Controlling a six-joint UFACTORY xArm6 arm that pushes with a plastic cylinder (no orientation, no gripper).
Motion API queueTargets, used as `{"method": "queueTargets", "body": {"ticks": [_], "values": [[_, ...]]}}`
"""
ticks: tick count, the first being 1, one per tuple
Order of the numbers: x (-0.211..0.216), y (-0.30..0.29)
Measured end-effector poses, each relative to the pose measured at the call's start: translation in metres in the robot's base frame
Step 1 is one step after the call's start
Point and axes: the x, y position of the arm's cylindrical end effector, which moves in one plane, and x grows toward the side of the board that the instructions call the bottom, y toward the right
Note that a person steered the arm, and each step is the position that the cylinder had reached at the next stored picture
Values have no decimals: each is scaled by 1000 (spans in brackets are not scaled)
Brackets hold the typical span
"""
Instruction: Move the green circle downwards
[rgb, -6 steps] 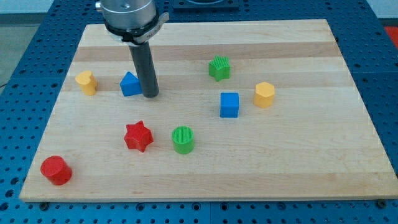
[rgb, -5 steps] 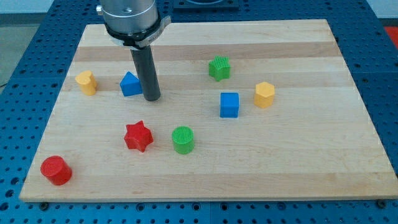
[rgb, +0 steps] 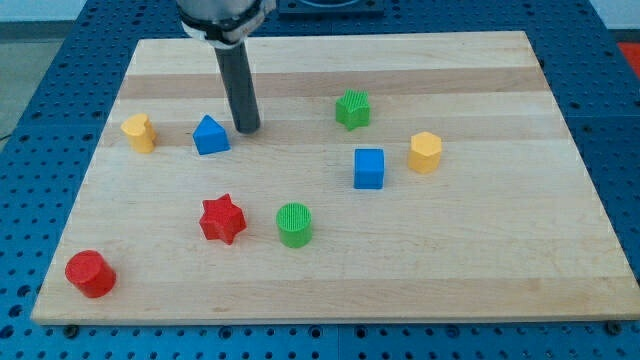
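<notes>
The green circle (rgb: 294, 224) stands on the wooden board (rgb: 480, 250), low and left of centre. My tip (rgb: 246, 128) rests on the board well above it and a little to the view's left. The tip is just right of the blue triangular block (rgb: 210, 135), with a small gap between them. The rod rises from the tip toward the view's top edge.
A red star (rgb: 222, 219) sits just left of the green circle. A red cylinder (rgb: 90, 273) is at the bottom left. A yellow block (rgb: 139, 132) is at the left. A green star-like block (rgb: 352, 109), a blue cube (rgb: 369, 168) and a yellow hexagon (rgb: 425, 152) lie to the right.
My tip has moved toward the view's top and slightly right, away from the blue triangular block. No block has moved.
</notes>
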Motion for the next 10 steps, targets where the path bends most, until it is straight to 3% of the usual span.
{"method": "queueTargets", "body": {"ticks": [1,5,7,8,9,10], "values": [[33,24],[26,37],[107,37],[106,37],[154,33],[154,33]]}}
